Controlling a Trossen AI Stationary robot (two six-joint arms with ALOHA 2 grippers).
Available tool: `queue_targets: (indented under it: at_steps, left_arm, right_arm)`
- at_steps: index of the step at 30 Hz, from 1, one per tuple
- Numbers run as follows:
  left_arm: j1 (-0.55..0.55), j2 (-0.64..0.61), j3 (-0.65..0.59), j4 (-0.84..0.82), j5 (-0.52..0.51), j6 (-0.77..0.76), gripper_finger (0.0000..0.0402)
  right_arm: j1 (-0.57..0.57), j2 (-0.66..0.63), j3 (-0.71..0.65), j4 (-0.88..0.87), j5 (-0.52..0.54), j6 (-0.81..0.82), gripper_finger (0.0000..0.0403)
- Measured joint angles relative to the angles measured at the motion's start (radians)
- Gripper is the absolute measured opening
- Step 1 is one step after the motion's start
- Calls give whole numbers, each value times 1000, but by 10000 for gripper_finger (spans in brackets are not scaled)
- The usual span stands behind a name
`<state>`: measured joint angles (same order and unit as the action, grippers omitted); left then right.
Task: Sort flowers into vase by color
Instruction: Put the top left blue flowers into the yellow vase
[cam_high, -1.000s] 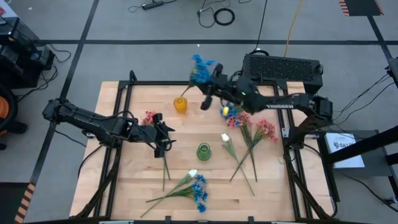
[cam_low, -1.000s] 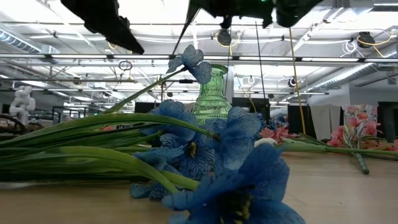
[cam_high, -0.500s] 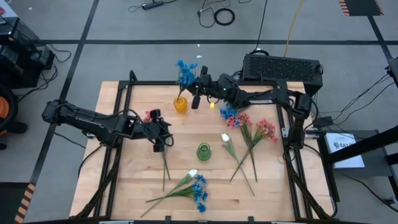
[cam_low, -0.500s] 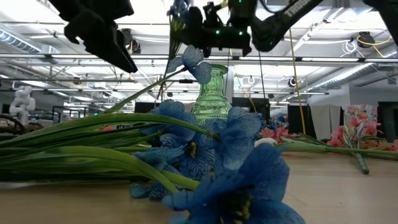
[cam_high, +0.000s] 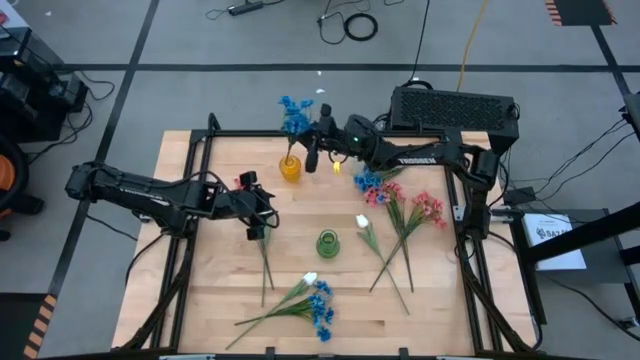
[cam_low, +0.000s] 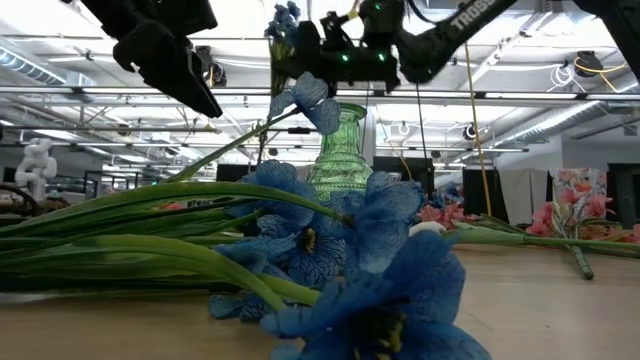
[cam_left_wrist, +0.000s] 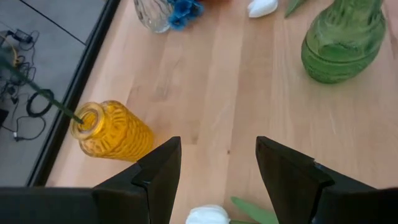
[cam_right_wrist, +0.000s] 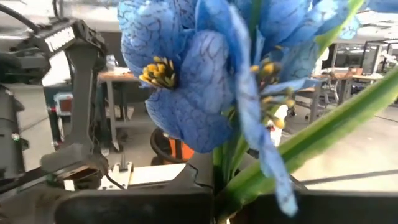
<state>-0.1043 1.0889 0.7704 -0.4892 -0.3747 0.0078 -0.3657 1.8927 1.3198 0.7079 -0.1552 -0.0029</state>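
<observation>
My right gripper (cam_high: 309, 155) is shut on a blue flower (cam_high: 293, 112) over the yellow vase (cam_high: 290, 167) near the table's far edge. The flower's blooms (cam_right_wrist: 205, 81) fill the right wrist view. My left gripper (cam_high: 258, 212) hovers open at the table's left-middle, over a sprig whose stem (cam_high: 265, 262) lies on the wood. A white bud (cam_left_wrist: 208, 215) shows below its fingers, untouched. The green vase (cam_high: 327, 243) stands in the middle of the table. My right gripper pinches the blue flower's green stem (cam_right_wrist: 227, 186) between its two fingers, just below the blooms. The fingers come about level from the table's right and lie across the stem. The flower stands nearly upright, its stem's lower end (cam_left_wrist: 73, 114) in the yellow vase's mouth.
Pink flowers (cam_high: 415, 210) and a white bud (cam_high: 363, 222) lie at the right. A bunch with blue blooms and a white bud (cam_high: 318, 303) lies by the near edge and fills the low view (cam_low: 340, 250). A clear vase (cam_left_wrist: 152, 14) lies beyond the green one.
My right gripper has gone toward the table's left edge and down with the blue flower. The blooms have swung from right of the yellow vase to over it, so the flower stands more upright with its stem end in the vase.
</observation>
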Motion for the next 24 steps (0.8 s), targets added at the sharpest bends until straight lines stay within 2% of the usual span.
queue_targets:
  at_steps: [4, 7, 24]
  left_arm:
    - [0, 0, 0, 0, 0, -2, 215]
    - [-1, 0, 0, -6, 1, -2, 215]
    - [-2, -42, 0, -86, 31, -55, 215]
  right_arm:
    - [17, 0, 185, -342, 7, -115, 4]
    - [13, 13, 262, -493, 25, -146, 4]
    - [15, 61, 270, -439, -18, -139, 4]
